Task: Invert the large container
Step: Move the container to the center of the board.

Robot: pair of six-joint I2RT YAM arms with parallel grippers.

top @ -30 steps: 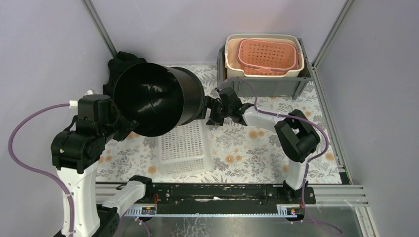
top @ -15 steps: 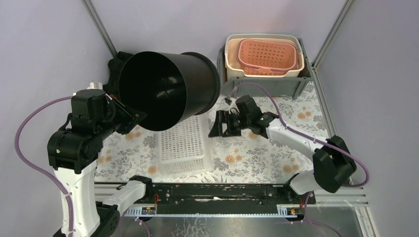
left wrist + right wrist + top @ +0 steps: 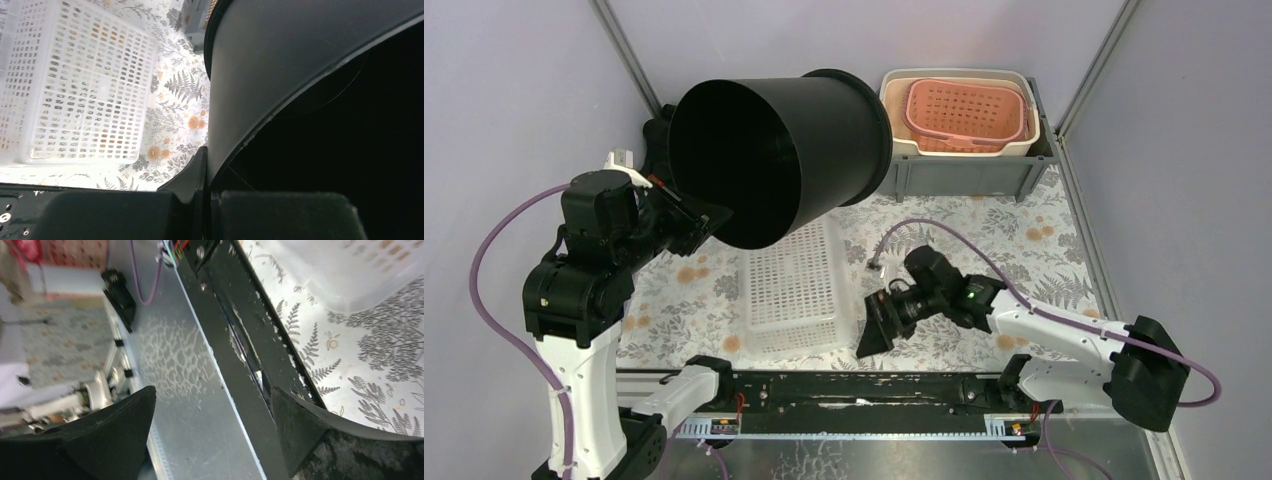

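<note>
Pinching the rim of the large container between the left fingers, one inside the black wall and one outside, pressed tight onto that thin edge and nothing else. Holding it well clear of the worktop, on its side and tipped, mouth turned back toward the left fingers, closed base pointing away from them, close to the grey crate; no telling from above whether touching it. Hanging over the far end of the white basket, itself lying flat on the worktop just beyond and below the left fingers. Probably gripped at the rim because of a body far too wide to span, and because an edge hold makes a roll of the wrist enough to swing the whole thing over. Probably lifted this high for clearance above the basket during the swing. Judged about midway: mouth sideways, not yet facing down. Right fingers spread wide, gripping nothing, low by the near edge, aimed at the black front rail, well apart from the container; likely still moving out of the swing path. Worth watching: long overhang on a single-edge pinch, so some chance of slipping or pivoting between the pads while rolling further.
</note>
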